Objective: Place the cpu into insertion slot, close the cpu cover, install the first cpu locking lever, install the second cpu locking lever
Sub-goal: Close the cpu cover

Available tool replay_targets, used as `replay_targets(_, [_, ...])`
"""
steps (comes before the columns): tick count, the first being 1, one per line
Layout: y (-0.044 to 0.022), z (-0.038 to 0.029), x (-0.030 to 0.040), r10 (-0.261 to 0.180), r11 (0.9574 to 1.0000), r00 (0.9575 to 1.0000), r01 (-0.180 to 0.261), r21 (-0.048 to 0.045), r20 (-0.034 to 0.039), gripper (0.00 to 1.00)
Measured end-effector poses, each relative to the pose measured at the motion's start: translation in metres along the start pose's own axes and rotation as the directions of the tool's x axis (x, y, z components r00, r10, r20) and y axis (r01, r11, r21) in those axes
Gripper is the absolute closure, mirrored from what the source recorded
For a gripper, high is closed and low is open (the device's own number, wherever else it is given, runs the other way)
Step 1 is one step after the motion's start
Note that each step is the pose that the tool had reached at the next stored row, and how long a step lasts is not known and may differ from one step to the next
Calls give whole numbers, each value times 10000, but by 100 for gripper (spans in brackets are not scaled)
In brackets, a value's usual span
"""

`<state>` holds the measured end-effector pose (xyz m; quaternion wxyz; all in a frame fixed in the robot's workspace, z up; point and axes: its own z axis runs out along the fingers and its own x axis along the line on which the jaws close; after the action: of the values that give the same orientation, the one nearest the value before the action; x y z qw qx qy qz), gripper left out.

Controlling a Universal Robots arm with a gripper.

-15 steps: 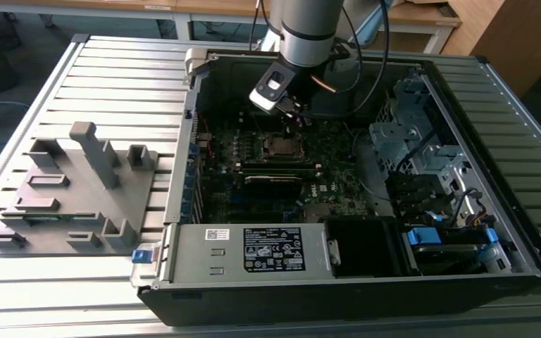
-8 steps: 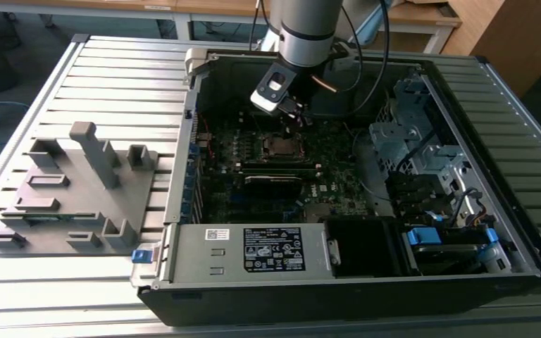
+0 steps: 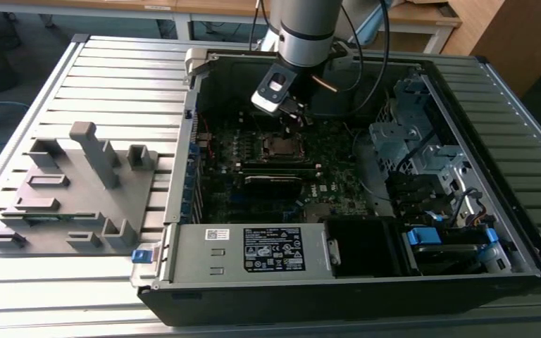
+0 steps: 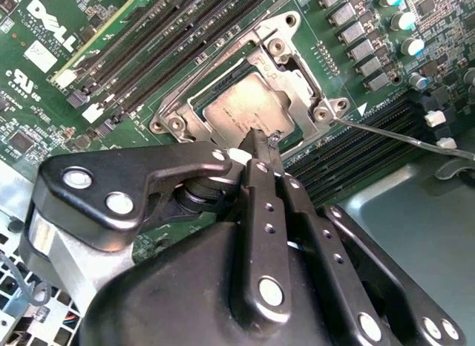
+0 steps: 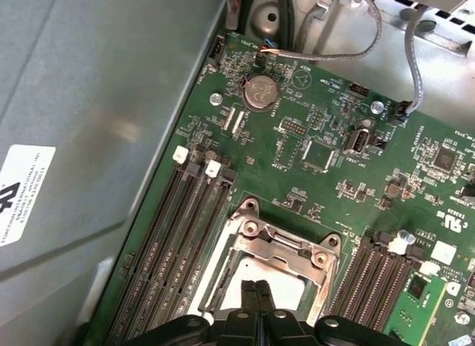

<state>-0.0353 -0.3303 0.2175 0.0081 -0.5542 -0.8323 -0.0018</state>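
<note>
Slatted table (image 3: 110,77) bears open case (image 3: 346,303); cpu (image 4: 237,108) sits in insertion slot (image 4: 212,86) just beneath claw (image 4: 260,139), fingers pinched together, empty.

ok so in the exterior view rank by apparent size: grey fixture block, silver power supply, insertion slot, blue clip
1. grey fixture block
2. silver power supply
3. insertion slot
4. blue clip
The slot lies deeper in the case, so it may look undersized.

Glossy black pincer (image 4: 261,142); cpu (image 4: 241,112) top dull grey metal; cpu cover (image 4: 300,82) smooth silvery metal.
</note>
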Motion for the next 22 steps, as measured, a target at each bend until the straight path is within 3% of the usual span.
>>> replay_targets(14, [-2,0,1,-673,9977,9977,673,10,3,90])
replay_targets(22, [-2,0,1,-694,9976,9976,694,11,4,90])
